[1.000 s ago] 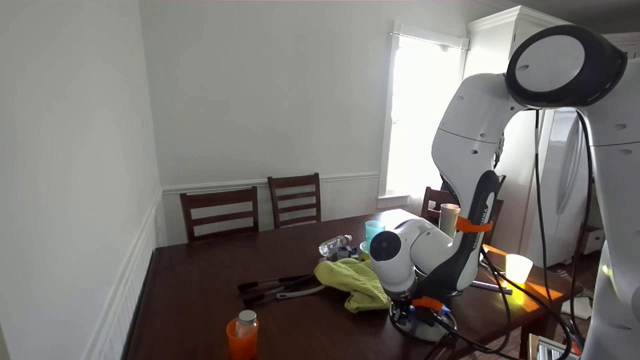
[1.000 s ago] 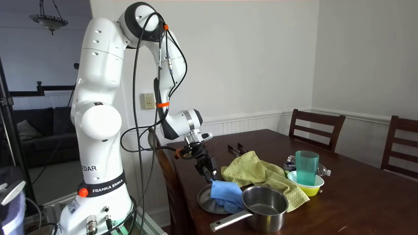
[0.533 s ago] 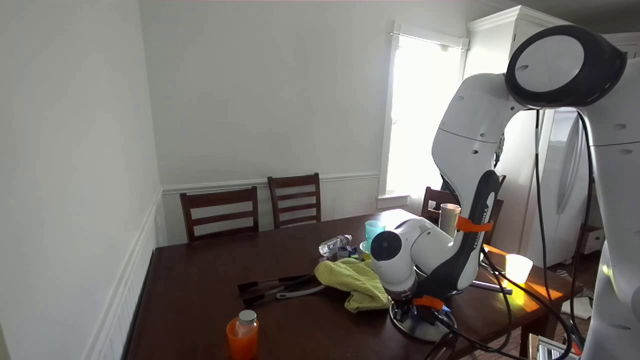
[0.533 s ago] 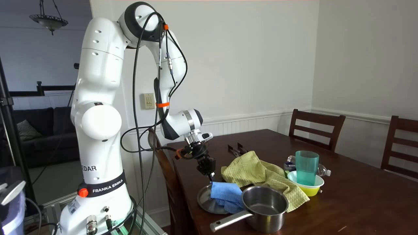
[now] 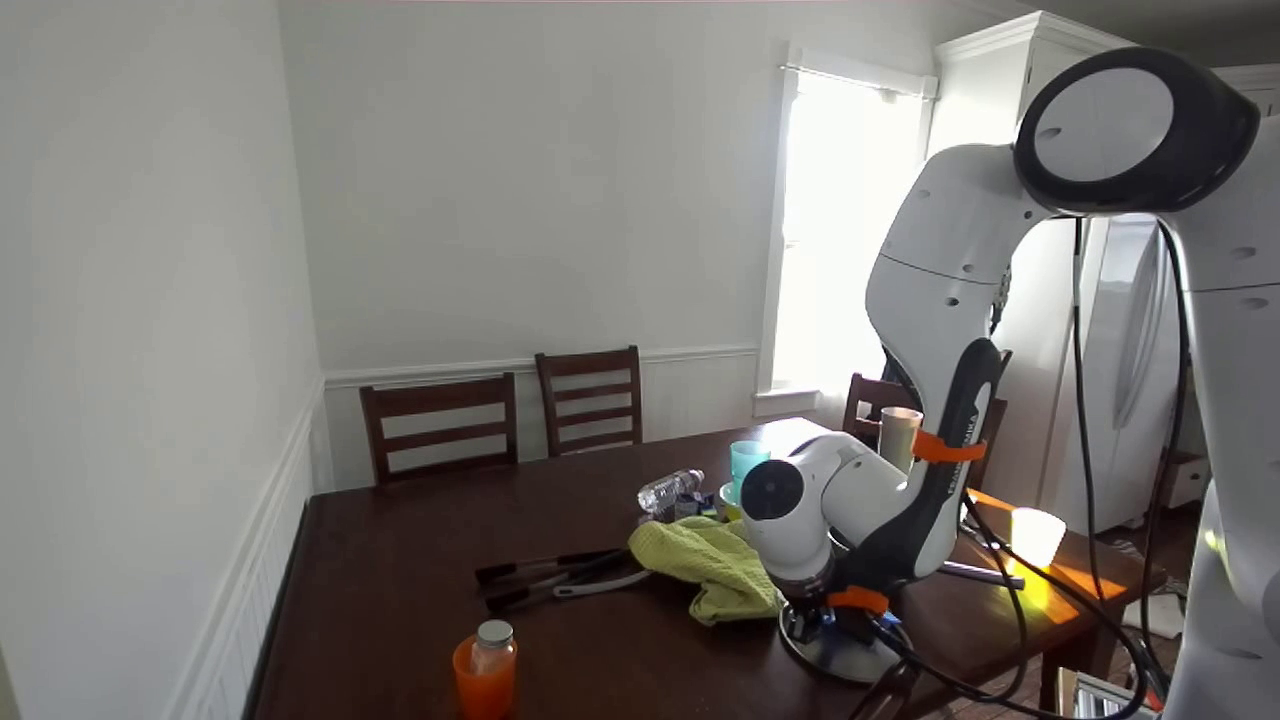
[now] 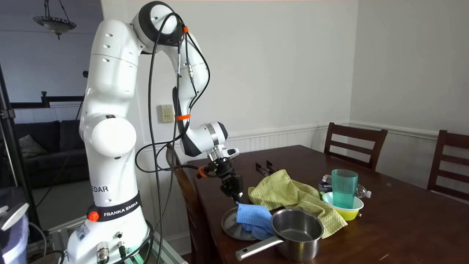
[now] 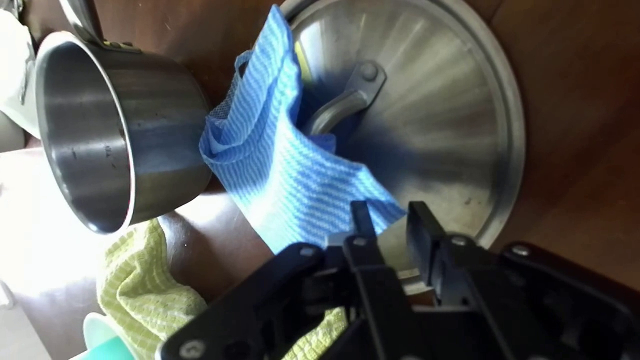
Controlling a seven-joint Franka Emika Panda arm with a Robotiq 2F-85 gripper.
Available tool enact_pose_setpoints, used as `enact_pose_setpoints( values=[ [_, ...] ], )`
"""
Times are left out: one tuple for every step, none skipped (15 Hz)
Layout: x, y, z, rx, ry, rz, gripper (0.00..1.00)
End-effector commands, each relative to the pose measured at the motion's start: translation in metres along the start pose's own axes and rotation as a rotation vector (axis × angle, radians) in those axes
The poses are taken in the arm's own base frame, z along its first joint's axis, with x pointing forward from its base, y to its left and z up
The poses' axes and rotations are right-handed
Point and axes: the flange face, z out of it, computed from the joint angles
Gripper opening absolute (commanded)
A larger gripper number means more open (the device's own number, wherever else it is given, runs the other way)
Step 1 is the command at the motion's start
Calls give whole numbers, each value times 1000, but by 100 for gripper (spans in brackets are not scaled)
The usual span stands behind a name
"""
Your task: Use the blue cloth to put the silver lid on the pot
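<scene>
Round silver metal lid: smooth, brushed sheen
Cylindrical silver metal pot: smooth, glossy
Blue striped folded fabric cloth: matt
Yellow-green crumpled fabric cloth: matt, rough waffle weave
Teal tapered plastic cup: smooth, translucent
Dark brown flat wooden counter: smooth, glossy

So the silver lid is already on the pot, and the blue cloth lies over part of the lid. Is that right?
Not quite. The silver lid is not on the pot: the wrist view shows it lying on the table beside the pot. The blue cloth does lie over part of it.
</scene>
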Motion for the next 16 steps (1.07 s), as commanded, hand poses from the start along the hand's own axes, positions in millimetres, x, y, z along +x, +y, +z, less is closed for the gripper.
enact_pose_setpoints(
  values=[
    [-6,4,-3,-3,0,-37,1],
    [-6,3,-3,-2,-1,-45,0],
    [-7,3,-3,-3,-2,-52,0],
    [-7,4,-3,-4,-4,-57,0],
    [-7,5,-3,-4,-8,-61,0],
    [-9,7,-5,-11,-19,-62,0],
    [-11,8,-9,-8,-29,-65,0],
    [-14,10,-14,-10,-38,-72,0],
    [-17,12,-20,-5,-40,-83,0],
    [-20,14,-26,-3,-49,-89,0],
    [-23,15,-31,-4,-55,-98,0],
    [-26,17,-37,-2,-63,-105,0],
    [-28,18,-44,-4,-62,-109,0],
    [-29,19,-51,-8,-60,-111,0],
    [-30,19,-57,-9,-54,-114,0],
    [-30,18,-61,-6,-42,-117,0]
  ],
)
